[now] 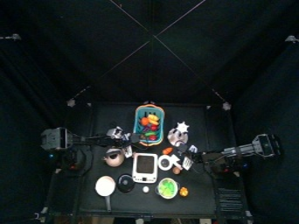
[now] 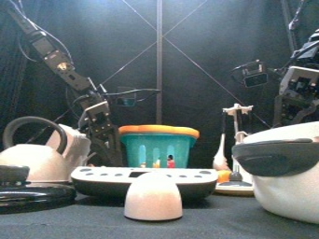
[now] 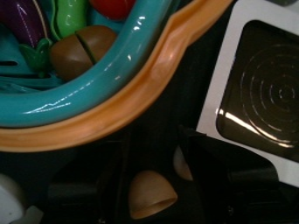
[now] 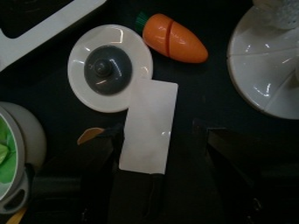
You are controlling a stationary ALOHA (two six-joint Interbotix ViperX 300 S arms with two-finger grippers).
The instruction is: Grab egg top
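My left fingers (image 3: 146, 179) are spread apart over the brown egg top (image 3: 152, 194) on the bench (image 3: 211, 52), beside the teal basket (image 3: 111, 96). My right fingers (image 4: 158, 166) are spread too, empty.

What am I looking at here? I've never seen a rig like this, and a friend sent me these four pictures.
It is a robot with two black arms at a small black table. Each arm ends in a two-jawed gripper. One picture looks straight down, one looks level from the table's front edge, and two come from cameras on the wrists.

Toy kitchen things lie on the table: a teal basket of play food, a white kettle, a toy hob, a white dome, a toy carrot and a round lid.

The left gripper is open beside the basket, with a small tan rounded piece before it. The right gripper is open above a white toy knife. Neither holds anything.
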